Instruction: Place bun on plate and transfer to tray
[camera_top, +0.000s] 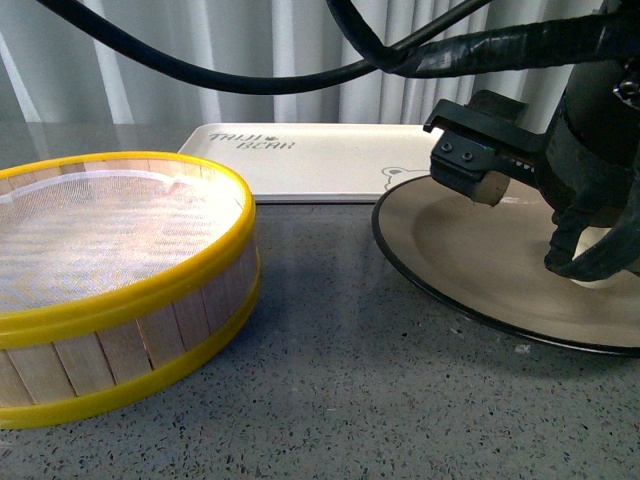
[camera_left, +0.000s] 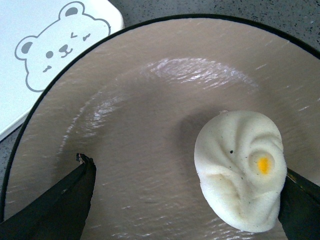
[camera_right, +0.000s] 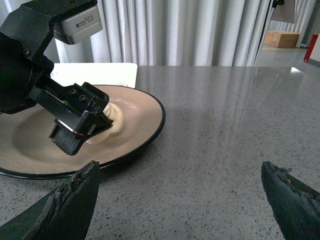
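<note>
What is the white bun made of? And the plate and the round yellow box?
The bun looks like soft steamed dough: matte white, pleated. The plate seems glazed ceramic, maybe melamine: grey-brown, faint shine, black rim. The basket looks like pale wooden slats with glossy yellow bands, perhaps plastic.

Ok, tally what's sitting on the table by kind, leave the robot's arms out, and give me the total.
white steamed bun: 1
grey-brown plate with black rim: 1
cream bear-print tray: 1
yellow-rimmed wooden steamer basket: 1
Total: 4
</note>
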